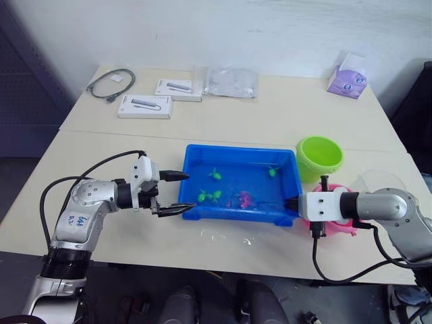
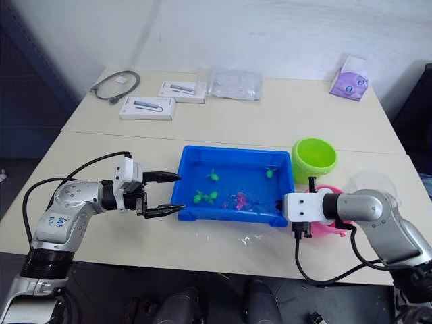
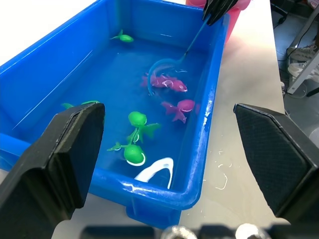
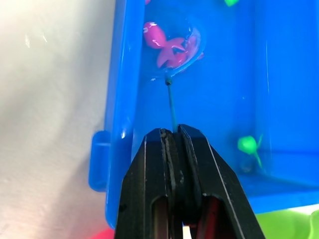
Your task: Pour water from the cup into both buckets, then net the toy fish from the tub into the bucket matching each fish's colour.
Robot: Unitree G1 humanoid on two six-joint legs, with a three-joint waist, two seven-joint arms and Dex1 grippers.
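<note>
The left gripper (image 1: 177, 192) is being held level at the tub's (image 1: 196, 156) left wall, jaws spread wide. The right gripper (image 4: 173, 135) is being kept at the tub's right corner, jaws clamped on the net's (image 4: 175, 59) handle.

Across my table (image 1: 270, 115) lie a coiled cable (image 1: 111, 84), two white boxes (image 1: 144, 106), a plastic bag (image 1: 231, 82), purple tissues (image 1: 347, 78).

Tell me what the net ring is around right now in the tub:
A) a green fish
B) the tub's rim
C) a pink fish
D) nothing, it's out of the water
C: the net, held by the right gripper, sits in the tub with a pink fish in its ring.
</note>
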